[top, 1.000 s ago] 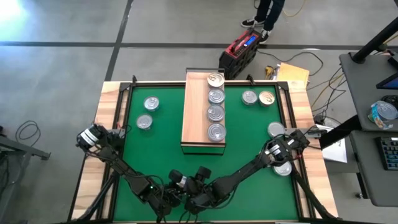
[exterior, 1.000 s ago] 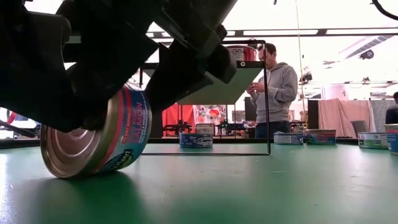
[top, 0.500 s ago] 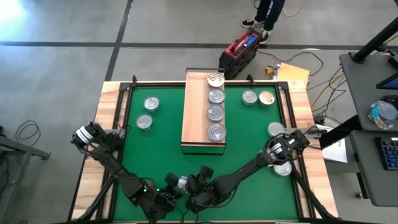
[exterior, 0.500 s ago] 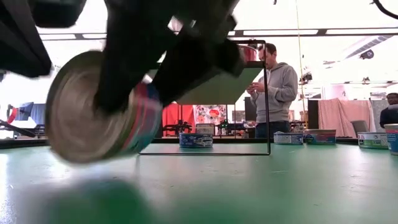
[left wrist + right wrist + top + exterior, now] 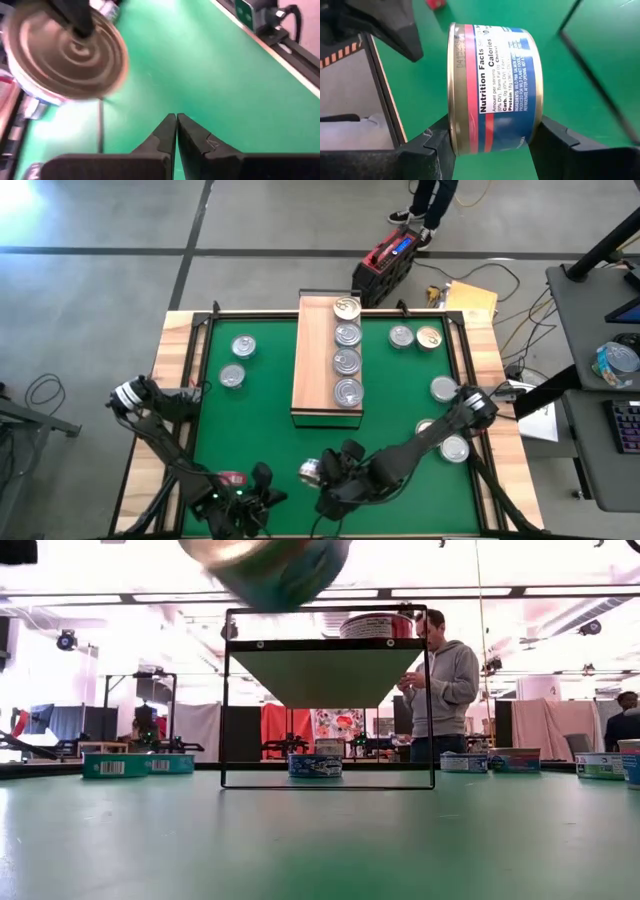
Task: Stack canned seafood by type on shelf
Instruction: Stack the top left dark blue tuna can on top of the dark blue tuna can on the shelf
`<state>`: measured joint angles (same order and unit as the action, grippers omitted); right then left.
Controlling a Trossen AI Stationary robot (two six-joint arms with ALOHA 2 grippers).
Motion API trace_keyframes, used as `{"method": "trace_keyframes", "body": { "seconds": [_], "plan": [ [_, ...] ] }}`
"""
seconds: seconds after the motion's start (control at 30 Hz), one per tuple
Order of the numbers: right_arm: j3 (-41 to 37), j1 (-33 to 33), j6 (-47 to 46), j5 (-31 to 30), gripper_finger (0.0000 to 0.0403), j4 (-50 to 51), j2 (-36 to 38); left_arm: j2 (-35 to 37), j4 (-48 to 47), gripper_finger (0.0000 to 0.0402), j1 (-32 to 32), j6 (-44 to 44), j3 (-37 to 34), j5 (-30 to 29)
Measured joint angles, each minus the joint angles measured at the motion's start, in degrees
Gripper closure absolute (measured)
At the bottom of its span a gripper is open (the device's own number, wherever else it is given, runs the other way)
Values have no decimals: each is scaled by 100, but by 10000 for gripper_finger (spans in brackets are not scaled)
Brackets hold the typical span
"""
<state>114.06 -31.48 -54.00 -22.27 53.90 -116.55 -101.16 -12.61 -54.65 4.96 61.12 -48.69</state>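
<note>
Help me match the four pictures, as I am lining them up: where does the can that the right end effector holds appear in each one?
High view: held can near the front edge, just below the shelf.
Low view: top centre, cut off by the edge, above the shelf.
Left wrist view: upper left, lid facing.
Right wrist view: centre, label facing, between the fingers.
Shared landmark: the green mat.

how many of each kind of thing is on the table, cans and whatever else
cans: 13 (4 on the shelf, 8 on the green mat, one of those half hidden by the right arm; 1 held in the right tool)
shelf: 1
small red flat thing: 1
total: 15
</note>
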Motion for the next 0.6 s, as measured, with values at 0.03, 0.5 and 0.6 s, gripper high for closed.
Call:
{"method": "trace_keyframes", "body": {
  "seconds": [0.03, 0.5, 0.6],
  "plan": [
    [-2, 7, 31, -5, 215, 70, 107, 14, -44, 402, -6, 0, 1, -27],
    [-1199, 1320, 1962, 138, 215, -694, 2443, 221, -546, 401, 661, -985, 1, 89],
    [-1790, 1951, 2447, 714, 215, -1391, 3020, 258, -749, 401, 991, -1135, 1, 308]
  ]
}}
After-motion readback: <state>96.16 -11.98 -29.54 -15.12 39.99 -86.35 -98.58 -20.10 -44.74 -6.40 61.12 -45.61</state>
